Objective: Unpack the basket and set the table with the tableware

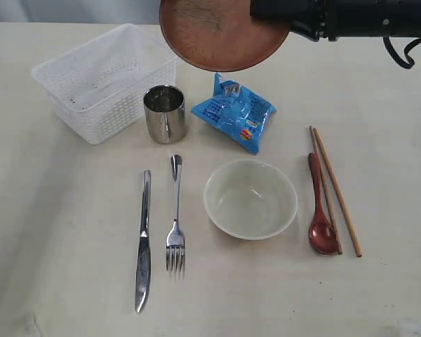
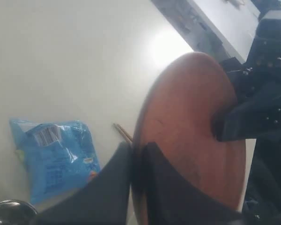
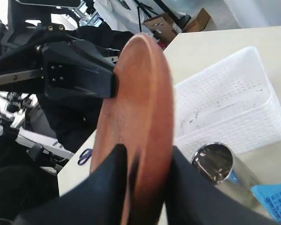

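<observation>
Aloft, one plate is clamped by the left gripper; the right gripper straddles its rim, grip unclear. Nearer lie one bowl, cup, fork, knife, spoon, two chopsticks.

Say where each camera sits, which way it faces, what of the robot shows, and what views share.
Exterior: above the table, looking steeply down; right arm at the top edge.
Left wrist: behind the left gripper, looking along it at the plate's rim it clamps.
Right wrist: behind the right gripper, looking along its fingers astride that rim.
Shared: the plate; each wrist view shows the other gripper.
</observation>
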Robot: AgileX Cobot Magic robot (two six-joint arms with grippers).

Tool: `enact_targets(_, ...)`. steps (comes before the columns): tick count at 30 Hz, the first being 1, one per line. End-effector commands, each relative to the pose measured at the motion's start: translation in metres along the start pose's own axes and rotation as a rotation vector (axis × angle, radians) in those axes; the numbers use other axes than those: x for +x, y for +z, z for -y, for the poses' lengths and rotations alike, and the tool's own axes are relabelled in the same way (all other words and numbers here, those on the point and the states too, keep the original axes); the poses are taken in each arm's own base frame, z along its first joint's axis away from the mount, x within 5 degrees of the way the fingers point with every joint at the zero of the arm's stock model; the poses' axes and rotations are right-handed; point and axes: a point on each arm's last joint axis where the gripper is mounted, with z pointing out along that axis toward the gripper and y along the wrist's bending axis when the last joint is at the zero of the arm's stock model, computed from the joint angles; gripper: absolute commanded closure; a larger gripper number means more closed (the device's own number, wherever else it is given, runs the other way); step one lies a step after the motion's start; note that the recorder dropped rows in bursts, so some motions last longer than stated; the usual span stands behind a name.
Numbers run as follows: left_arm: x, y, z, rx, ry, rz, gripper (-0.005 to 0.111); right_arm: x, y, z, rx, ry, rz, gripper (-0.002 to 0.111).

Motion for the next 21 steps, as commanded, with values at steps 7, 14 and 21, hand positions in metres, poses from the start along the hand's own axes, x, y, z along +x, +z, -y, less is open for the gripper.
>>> enact_targets(7, -0.002, -0.002, 0.0, -0.019, -0.043, 0.015, 0.032, -0.01, -0.016, 0.012, 0.064, 0.096, 0.072, 0.108)
enact_targets(14, -0.002, -0.006, -0.004, -0.032, -0.058, 0.023, 0.033, -0.018, -0.09, 0.062, 0.345, 0.249, 0.222, 0.108)
enact_targets(21, 0.001, -0.006, -0.006, -0.05, -0.023, -0.02, 0.05, 0.008, -0.108, 0.112, 0.452, 0.405, 0.19, 0.108)
